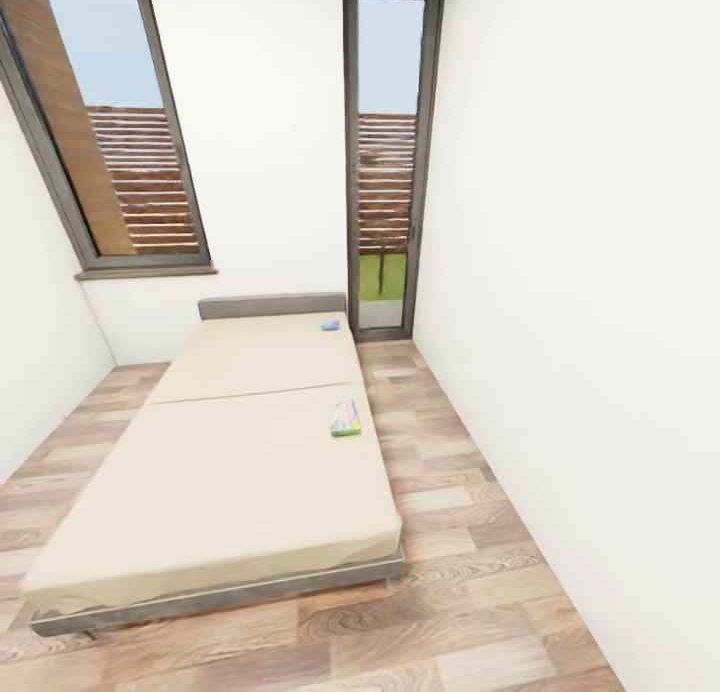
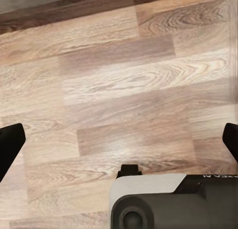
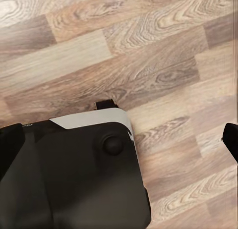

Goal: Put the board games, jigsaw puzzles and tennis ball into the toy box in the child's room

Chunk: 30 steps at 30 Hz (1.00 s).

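Both board games are on the bed [image 1: 230, 452], not yet picked up: green one [image 1: 345, 418] near its right edge, blue one [image 1: 330, 325] by the headboard. My left tool [image 2: 119, 140] and right tool [image 3: 119, 140] are spread wide, empty, over the floor. Desk items' status unknown.

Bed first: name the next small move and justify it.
Probably roll forward along the right side of the bed. Both board games, the green one and the blue one, lie near that edge, and both grippers hang open over bare floor, holding nothing.
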### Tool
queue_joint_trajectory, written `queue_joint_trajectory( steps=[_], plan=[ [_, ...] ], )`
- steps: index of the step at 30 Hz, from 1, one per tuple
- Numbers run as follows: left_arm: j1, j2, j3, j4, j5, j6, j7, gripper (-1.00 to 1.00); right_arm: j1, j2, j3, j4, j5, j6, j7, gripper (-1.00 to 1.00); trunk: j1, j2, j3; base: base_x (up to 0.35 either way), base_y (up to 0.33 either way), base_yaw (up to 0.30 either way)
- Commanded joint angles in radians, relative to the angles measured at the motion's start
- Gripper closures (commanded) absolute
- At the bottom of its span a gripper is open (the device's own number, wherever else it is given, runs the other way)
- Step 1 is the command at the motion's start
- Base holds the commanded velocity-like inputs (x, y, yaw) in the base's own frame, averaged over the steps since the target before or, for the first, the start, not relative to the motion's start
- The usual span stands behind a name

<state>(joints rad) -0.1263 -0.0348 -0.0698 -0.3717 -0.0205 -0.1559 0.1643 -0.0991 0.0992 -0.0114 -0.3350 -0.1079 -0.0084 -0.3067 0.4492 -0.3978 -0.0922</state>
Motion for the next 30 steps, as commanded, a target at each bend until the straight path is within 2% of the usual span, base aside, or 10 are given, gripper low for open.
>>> queue_joint_trajectory(
  steps=[1, 8, 30],
  plan=[
    [-0.001, 0.001, -0.007, 0.0, -0.002, -0.002, 0.009, -1.0, -0.001, 0.0, -0.001, -0.001, -0.009, -0.001, -0.002, -1.0, 0.001, -0.002, -0.002, 0.128, -0.212, -0.153],
    [-0.001, 0.002, -0.007, 0.0, -0.001, -0.002, 0.009, -1.0, -0.001, 0.0, -0.001, -0.001, -0.008, -0.002, -0.002, -1.0, 0.001, -0.002, 0.001, 0.132, -0.131, -0.087],
    [-0.001, 0.003, -0.007, 0.0, -0.001, -0.003, 0.01, -1.0, -0.001, 0.0, -0.001, -0.001, -0.007, -0.002, -0.002, -1.0, 0.001, -0.002, 0.002, 0.106, -0.149, -0.005]
  ],
)
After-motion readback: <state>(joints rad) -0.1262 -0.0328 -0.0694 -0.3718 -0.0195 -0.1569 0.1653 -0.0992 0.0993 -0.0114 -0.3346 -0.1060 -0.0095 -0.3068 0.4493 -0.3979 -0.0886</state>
